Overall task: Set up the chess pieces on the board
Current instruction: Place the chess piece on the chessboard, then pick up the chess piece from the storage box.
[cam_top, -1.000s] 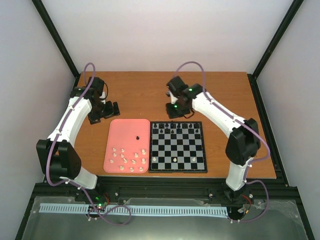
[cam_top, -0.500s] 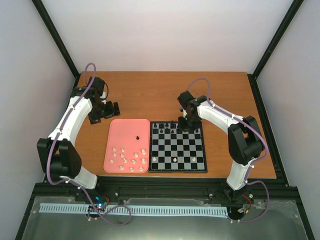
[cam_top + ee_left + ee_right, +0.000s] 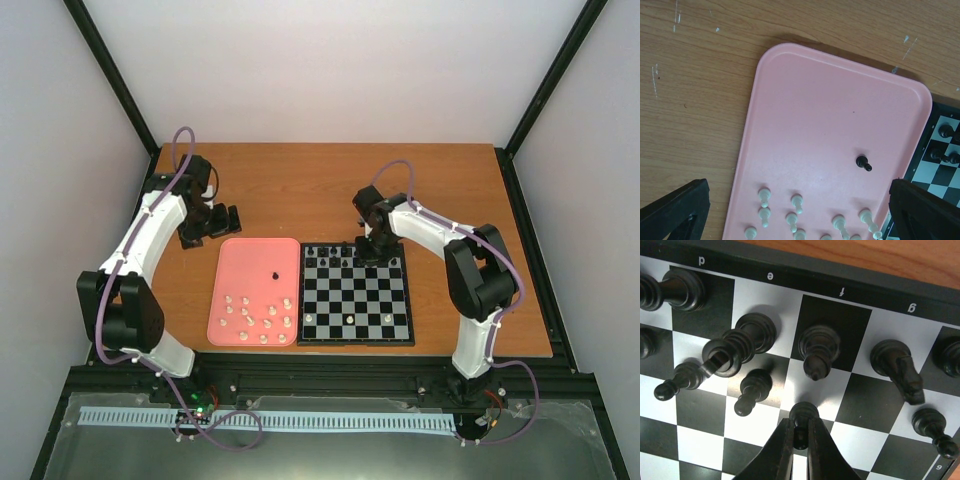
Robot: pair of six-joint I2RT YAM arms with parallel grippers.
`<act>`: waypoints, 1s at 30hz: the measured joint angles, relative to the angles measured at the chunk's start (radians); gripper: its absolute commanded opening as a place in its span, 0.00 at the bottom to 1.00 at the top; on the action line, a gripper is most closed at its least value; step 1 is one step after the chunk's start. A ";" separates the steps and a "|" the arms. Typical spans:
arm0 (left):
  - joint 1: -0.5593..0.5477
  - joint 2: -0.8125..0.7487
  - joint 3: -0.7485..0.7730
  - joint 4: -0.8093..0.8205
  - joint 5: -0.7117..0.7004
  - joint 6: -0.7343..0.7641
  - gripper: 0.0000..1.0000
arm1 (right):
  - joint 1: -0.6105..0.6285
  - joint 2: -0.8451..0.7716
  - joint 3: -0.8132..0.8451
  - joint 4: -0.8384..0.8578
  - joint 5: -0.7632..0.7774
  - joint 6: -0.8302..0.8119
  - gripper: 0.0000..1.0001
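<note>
Holding a black pawn (image 3: 804, 414) clenched in the right gripper (image 3: 800, 436), I risk toppling the neighbouring pawn (image 3: 753, 390) if it opens too wide.

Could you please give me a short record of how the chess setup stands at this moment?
Right pincer: shut on a black pawn, in the pawn row at the far side of the board
Left pincer: open, holding nothing, near the far left corner of the pink tray
On tray: one black piece; a cluster of cream-white pieces at the near end
On board: black pieces along the far edge; three white pieces towards the near edge
</note>
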 measured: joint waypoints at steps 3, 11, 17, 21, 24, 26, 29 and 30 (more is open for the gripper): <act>0.000 0.006 0.000 0.000 0.000 0.002 1.00 | -0.002 0.003 0.001 0.001 0.006 0.000 0.04; 0.000 0.007 0.000 0.000 0.001 0.003 1.00 | -0.004 0.018 0.013 0.001 0.019 -0.001 0.15; 0.000 0.007 0.000 0.000 0.001 0.003 1.00 | -0.004 0.018 0.020 0.001 0.023 0.000 0.29; 0.000 0.007 0.000 0.000 0.002 0.004 1.00 | -0.004 0.013 0.020 -0.002 0.022 0.001 0.31; 0.000 0.007 0.000 0.000 0.004 0.004 1.00 | -0.004 -0.011 0.020 -0.010 0.022 0.004 0.32; 0.000 0.007 0.000 0.000 0.006 0.004 1.00 | -0.003 -0.043 0.020 -0.018 0.025 0.009 0.34; 0.000 0.007 0.000 0.000 0.011 0.005 1.00 | 0.001 -0.099 0.027 -0.036 0.040 0.016 0.36; 0.000 0.007 0.000 0.000 0.011 0.004 1.00 | 0.004 -0.117 0.040 -0.047 0.043 0.018 0.38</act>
